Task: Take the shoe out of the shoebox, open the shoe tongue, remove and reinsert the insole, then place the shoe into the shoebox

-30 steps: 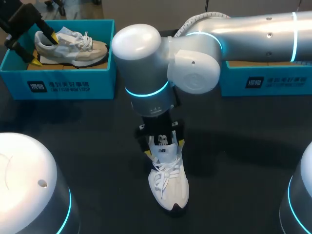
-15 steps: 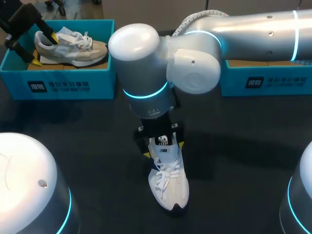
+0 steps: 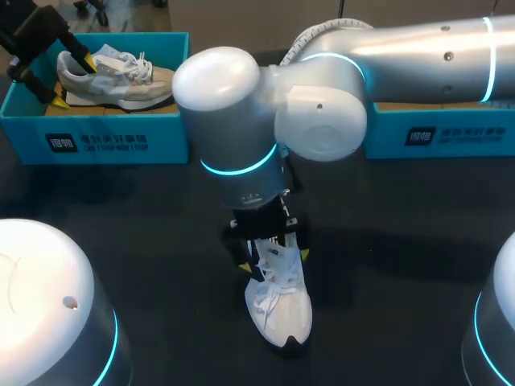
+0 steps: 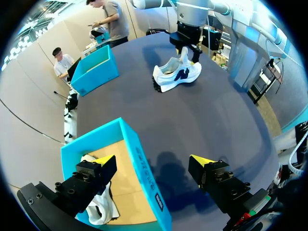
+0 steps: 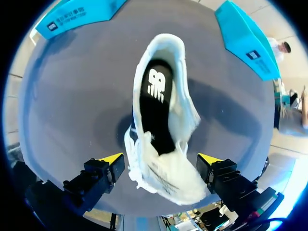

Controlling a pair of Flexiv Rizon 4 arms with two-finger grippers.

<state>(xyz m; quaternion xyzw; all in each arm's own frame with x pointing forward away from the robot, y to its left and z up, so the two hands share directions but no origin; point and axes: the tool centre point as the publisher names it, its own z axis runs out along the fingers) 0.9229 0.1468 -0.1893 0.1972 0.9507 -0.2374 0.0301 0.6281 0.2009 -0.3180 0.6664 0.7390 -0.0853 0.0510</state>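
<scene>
- Since the white shoe (image 3: 282, 310) is stood upright on the table (image 3: 161, 225), out of any box, the tongue and insole steps are judged to be the ones in hand.
- Long axis: the toe is pointed at the near edge and the heel away toward the boxes.
- The right gripper (image 3: 272, 259) is hung straight over the lace-and-tongue part. Its finger line is set across the long axis, with one yellow tip at each flank.
- In the right wrist view the fingers (image 5: 111, 159) are spread wider than the shoe. No squeeze is seen, so they are read as released, though a light touch on one flank possibly cannot be ruled out.
- The tongue (image 5: 168, 175) is found between and under the tips. The dark insole (image 5: 154, 113) is laid flat inside, ahead of the tips toward the heel.
- For an insole pinch, a shift heelward would be needed, it is judged, since the collar opening is ahead of the tips and not between them.
- The left gripper (image 4: 154, 161) is parked well apart, fingers splayed and empty. It is set astride a wall of the left shoebox (image 3: 96, 141), in which a second shoe (image 3: 121, 76) is held.
- The right arm is by far the nearer to the white shoe.
- The right shoebox (image 3: 438, 133) is placed beyond the heel, off to the right; its inside is hidden by the arm.
</scene>
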